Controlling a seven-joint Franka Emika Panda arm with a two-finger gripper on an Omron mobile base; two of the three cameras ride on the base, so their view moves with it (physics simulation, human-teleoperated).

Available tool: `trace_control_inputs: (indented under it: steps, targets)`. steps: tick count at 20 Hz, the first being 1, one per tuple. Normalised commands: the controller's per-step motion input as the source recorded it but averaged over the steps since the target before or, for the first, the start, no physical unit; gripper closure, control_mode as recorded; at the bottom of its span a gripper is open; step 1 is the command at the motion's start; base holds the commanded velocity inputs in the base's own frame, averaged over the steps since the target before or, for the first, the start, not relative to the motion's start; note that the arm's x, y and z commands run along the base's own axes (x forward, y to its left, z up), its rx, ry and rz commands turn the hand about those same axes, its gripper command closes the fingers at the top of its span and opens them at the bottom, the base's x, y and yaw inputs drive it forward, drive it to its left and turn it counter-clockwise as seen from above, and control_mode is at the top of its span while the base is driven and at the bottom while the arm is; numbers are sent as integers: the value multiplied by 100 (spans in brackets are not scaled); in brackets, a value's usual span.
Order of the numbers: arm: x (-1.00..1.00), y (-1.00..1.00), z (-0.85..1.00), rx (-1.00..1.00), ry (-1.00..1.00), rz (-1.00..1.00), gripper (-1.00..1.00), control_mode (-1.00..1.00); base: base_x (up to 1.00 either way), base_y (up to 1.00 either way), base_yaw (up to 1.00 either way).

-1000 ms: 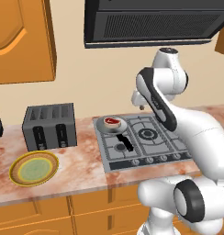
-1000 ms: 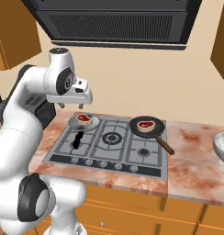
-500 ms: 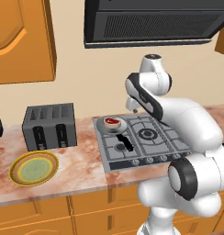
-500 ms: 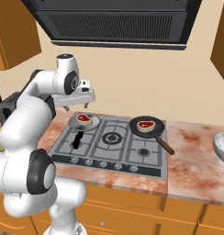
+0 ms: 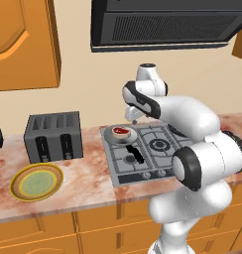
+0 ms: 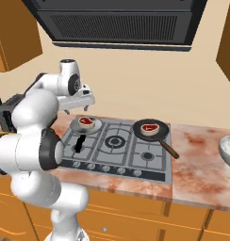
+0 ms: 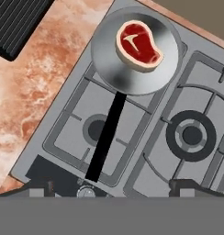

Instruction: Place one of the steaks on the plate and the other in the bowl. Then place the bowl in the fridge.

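Kitchen worktop (image 5: pixel 83 178) holds a stove; the open, empty claw (image 6: pixel 79 104) hangs above the silver pan (image 7: pixel 132 50), probably to grab its steak (image 7: pixel 137 45) for the plate (image 5: pixel 36 182).

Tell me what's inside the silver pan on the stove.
One steak lies flat in the silver pan, red with a pale fat edge, alone there. The pan floor beneath the meat is covered.
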Motion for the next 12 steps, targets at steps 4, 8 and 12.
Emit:
trace_control_inputs:
  steps: [4,8,12]
  targets:
    - [51,4,-39,0,0,7,-100,-100,0,0,0]
    - [43,-1,-20,-3,1,6,-100,-100,0,0,0]
    - [32,-8,-17,-2,0,0,-100,-100,0,0,0]
